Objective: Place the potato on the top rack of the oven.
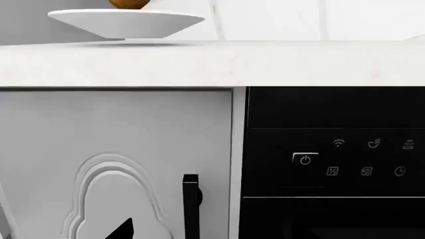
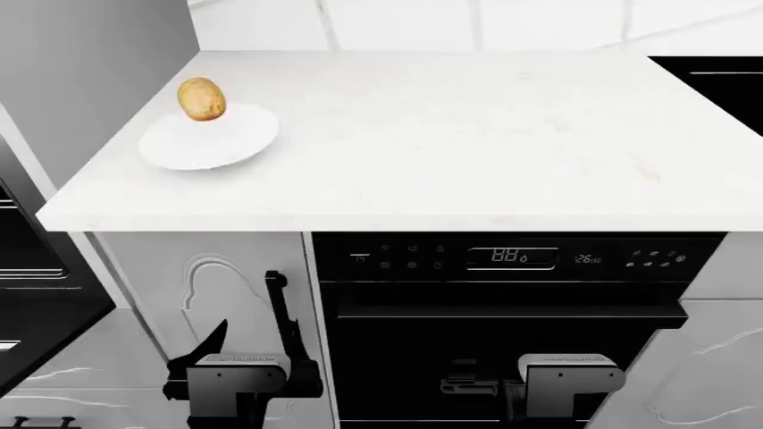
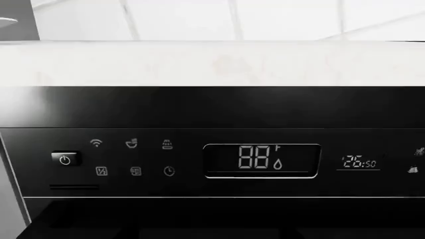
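Note:
The potato [image 2: 202,98], tan with brown speckles, rests on the far rim of a round white plate [image 2: 227,147] at the counter's left end. In the left wrist view only its underside [image 1: 129,4] shows above the plate [image 1: 126,22]. Both grippers hang low in front of the cabinets, well below the counter. My left gripper [image 2: 245,344] faces a grey cabinet door, one dark fingertip [image 1: 125,230] far off to the side, so it is open and empty. My right gripper [image 2: 570,349] is lost against the black appliance. At the far left edge, a dark unit [image 2: 21,255] looks like the oven. The top rack cannot be made out.
A black appliance with a digital display [image 2: 510,256] [image 3: 262,160] sits under the white counter [image 2: 477,134]. Beside it is a grey cabinet door [image 1: 113,149] with a black vertical handle [image 1: 190,209]. A grey wall panel [image 2: 84,54] stands left of the counter.

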